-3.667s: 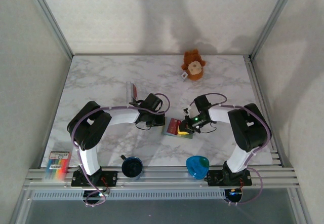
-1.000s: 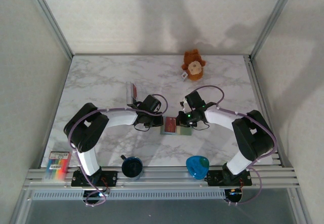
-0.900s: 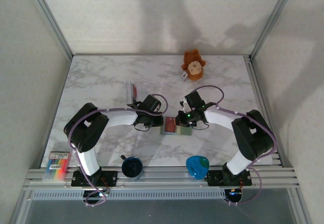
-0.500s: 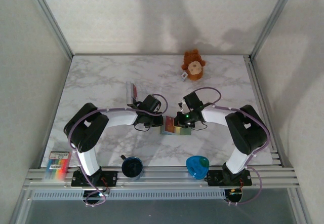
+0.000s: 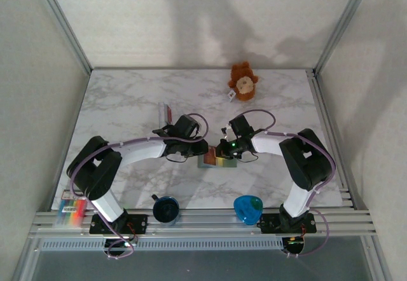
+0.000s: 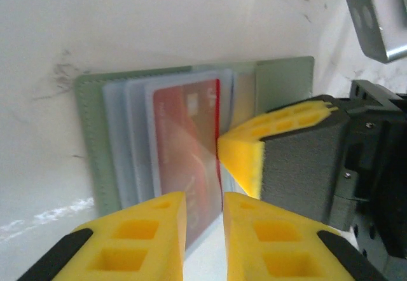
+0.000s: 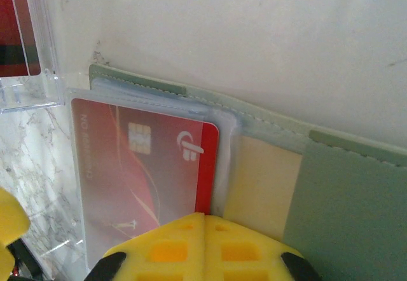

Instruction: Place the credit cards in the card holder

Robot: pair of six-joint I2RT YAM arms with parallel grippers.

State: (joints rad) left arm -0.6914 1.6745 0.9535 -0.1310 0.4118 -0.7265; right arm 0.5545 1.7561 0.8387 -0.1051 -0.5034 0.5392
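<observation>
at the centre of the table [image 5: 127, 96], one red card [image 7: 140, 160] sits in a clear sleeve of the card holder [image 7: 356, 185].
your left end effector [image 6: 204, 206] is narrowly parted at the card's edge, and the right end effector [image 7: 204, 222] is pressed together and empty; expect a light, stiff, slick card, so pinch its exposed edge.

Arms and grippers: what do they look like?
The left arm and right arm are black with white segments and purple cables. The left gripper and right gripper have yellow fingers with square cut-outs. A green light glows near the right wrist.
</observation>
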